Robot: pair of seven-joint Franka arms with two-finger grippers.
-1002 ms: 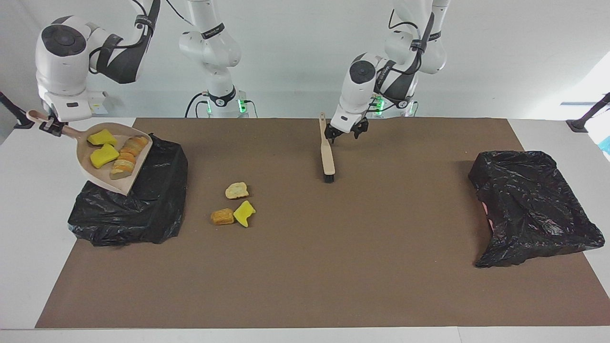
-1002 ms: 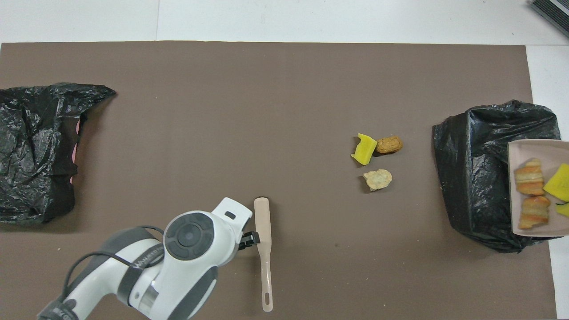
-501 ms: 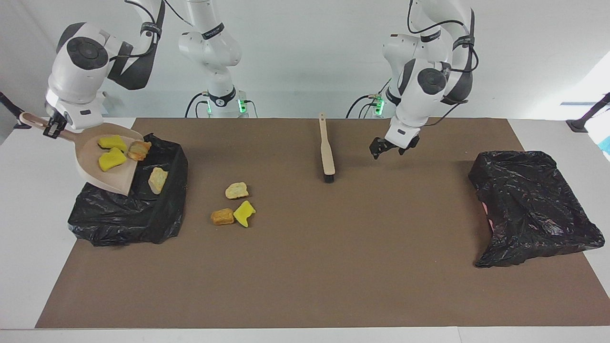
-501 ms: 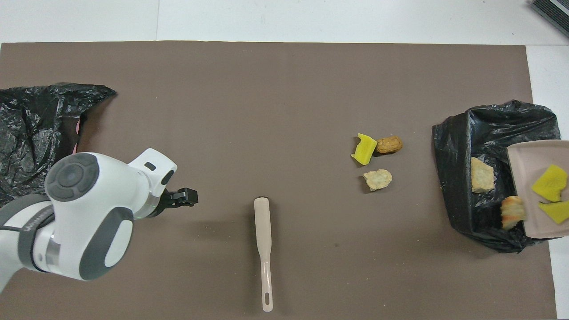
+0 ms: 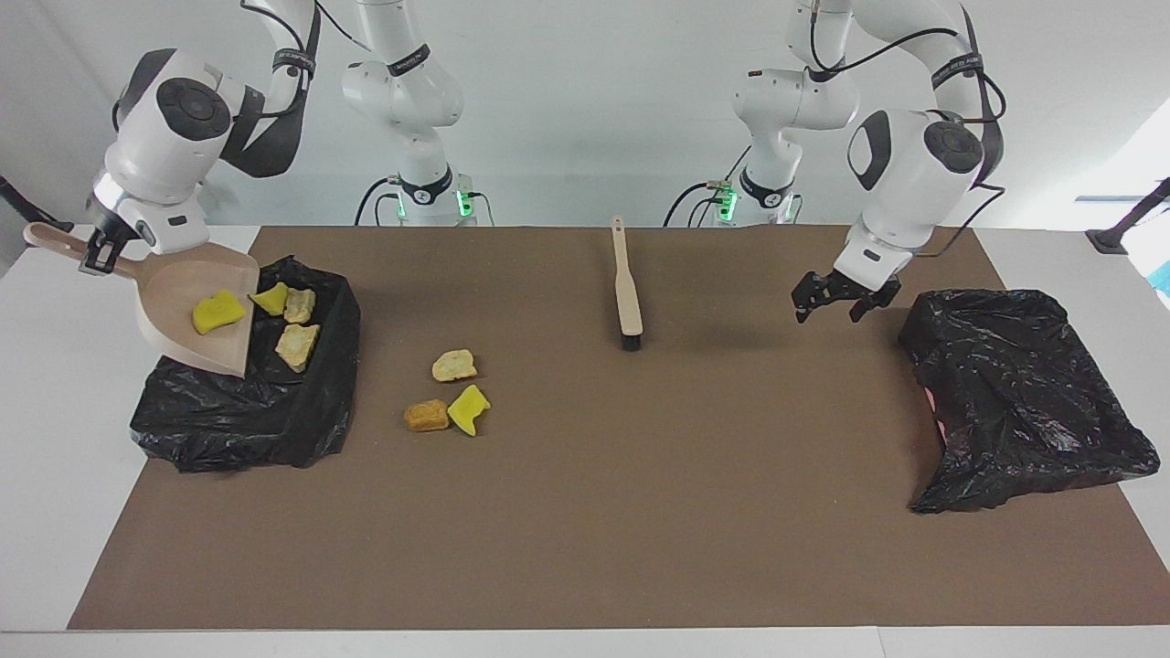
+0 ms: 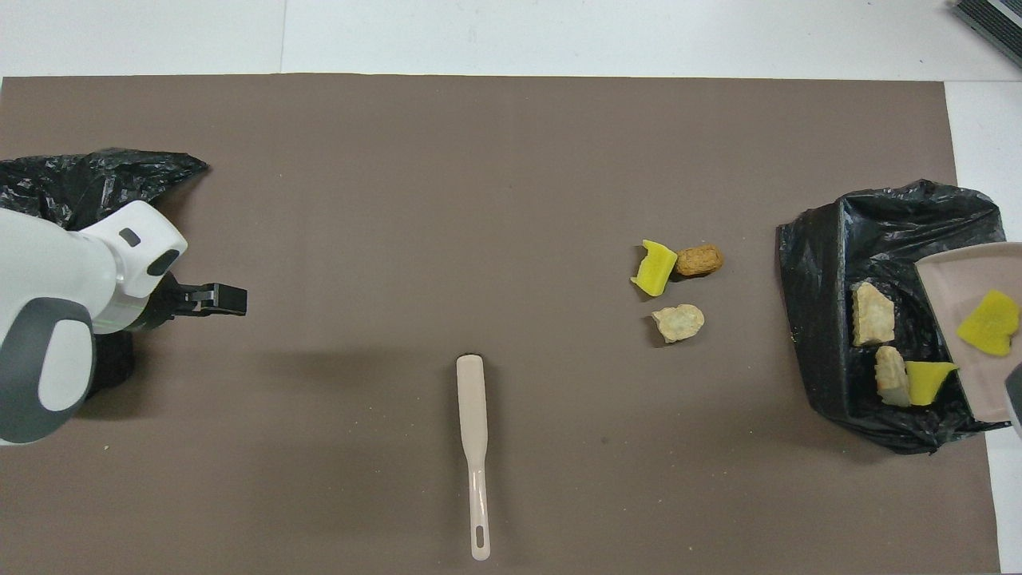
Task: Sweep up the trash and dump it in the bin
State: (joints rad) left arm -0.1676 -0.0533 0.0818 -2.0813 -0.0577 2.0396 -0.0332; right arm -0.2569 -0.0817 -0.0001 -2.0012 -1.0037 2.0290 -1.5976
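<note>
My right gripper point(image 5: 96, 251) clamps the dustpan point(image 5: 196, 315) handle, tilting it over the black-lined bin point(image 5: 265, 411): one sponge piece point(image 5: 218, 312) on the pan, three scraps in the bin, three scraps point(image 5: 448, 393) on the mat point(image 5: 640, 530). My left gripper point(image 5: 832, 297), fingers parted and empty, hangs beside the second bag point(image 5: 1015, 393); the brush point(image 5: 627, 288) lies apart.

Dustpan point(image 6: 970, 335) cut by overhead frame edge, left arm point(image 6: 48, 335) cropped too, right pincer out of overhead view
</note>
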